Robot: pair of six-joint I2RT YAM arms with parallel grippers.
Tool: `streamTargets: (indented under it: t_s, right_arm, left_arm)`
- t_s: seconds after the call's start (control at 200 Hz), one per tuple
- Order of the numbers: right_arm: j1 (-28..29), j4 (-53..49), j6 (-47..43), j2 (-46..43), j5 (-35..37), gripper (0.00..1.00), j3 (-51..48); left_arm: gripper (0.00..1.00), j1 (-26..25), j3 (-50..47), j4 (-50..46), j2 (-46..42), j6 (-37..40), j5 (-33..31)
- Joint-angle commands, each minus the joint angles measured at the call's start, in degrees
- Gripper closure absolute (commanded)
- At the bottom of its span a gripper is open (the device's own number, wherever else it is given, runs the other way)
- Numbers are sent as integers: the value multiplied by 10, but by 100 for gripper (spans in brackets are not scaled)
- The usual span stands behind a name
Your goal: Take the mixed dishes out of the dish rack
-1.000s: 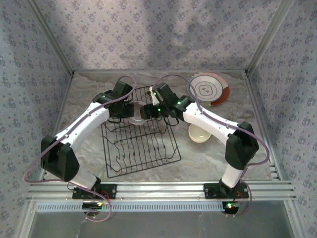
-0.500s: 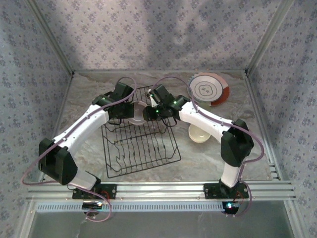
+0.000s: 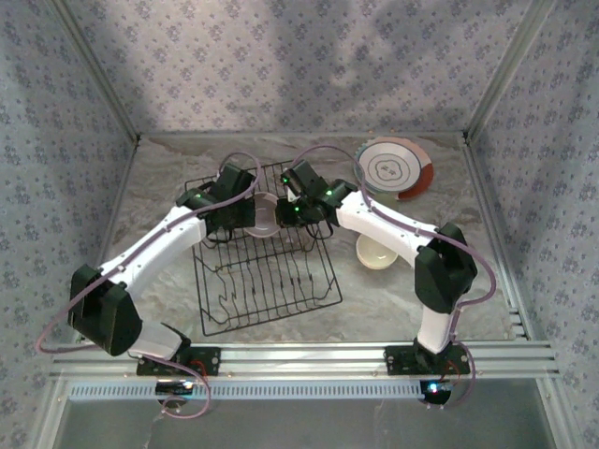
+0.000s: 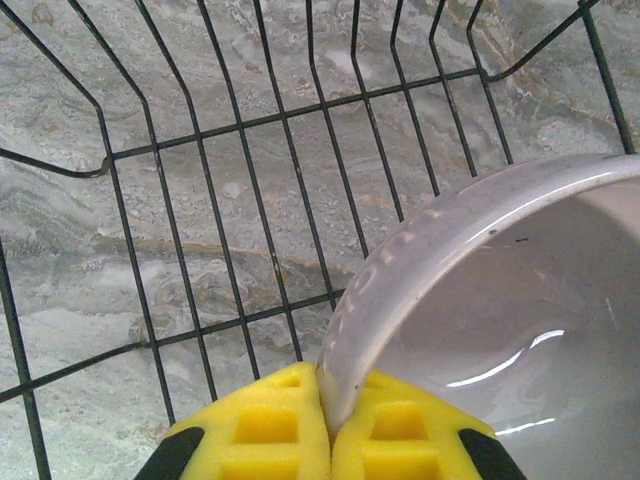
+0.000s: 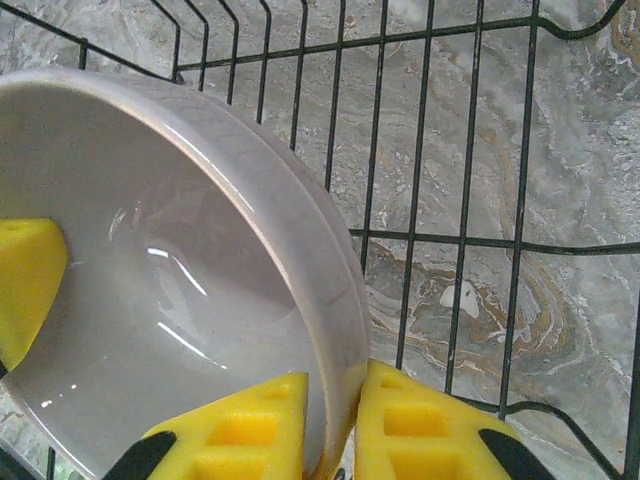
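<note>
A small lavender bowl [image 3: 265, 218] hangs over the far end of the black wire dish rack [image 3: 267, 281], held from both sides. My left gripper [image 3: 246, 217] is shut on its left rim; in the left wrist view the yellow pads [image 4: 262, 430] pinch the bowl's wall [image 4: 500, 290]. My right gripper [image 3: 284, 213] is shut on the opposite rim, its pads [image 5: 420, 425] pressed on either side of the bowl's wall [image 5: 150, 300]. The left gripper's pad [image 5: 25, 280] shows inside the bowl at the left edge of the right wrist view.
A stack of plates [image 3: 394, 168], white on top with an orange-red rim beneath, lies at the back right. A cream bowl [image 3: 377, 251] sits on the table right of the rack. The rack's near prongs [image 3: 253, 290] hold nothing. Patterned walls enclose the marble table.
The right gripper's jaws have closed onto the bowl's rim. Both arms have shifted slightly, the left elbow swinging nearer and the left gripper edging right.
</note>
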Motion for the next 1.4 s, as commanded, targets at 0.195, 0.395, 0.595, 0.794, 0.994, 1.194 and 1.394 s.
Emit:
streamTargets:
  t_s: [0.195, 0.395, 0.595, 0.794, 0.994, 1.194, 1.394]
  right_arm:
    - [-7, -2, 1, 2, -15, 100, 19]
    - [-20, -8, 2, -9, -7, 100, 19]
    - [-44, -42, -12, -43, 11, 100, 16]
    - [-87, -91, -28, -134, 38, 100, -24]
    - [-145, -165, -38, -245, 56, 100, -80]
    - [-222, -218, -43, -338, 51, 100, -164]
    - [-290, -228, -49, -371, 25, 100, -238]
  left_arm:
    - [69, -4, -25, 66, -35, 12, 16]
    - [34, -2, -28, 66, -44, 11, 29]
    - [1, -1, -22, 50, -84, 10, 44]
    - [1, 4, -34, 53, -141, 20, 116]
    - [1, 6, -52, 59, -193, 40, 229]
    - [1, 6, -89, 97, -269, 70, 304]
    - [1, 6, -147, 164, -351, 86, 329]
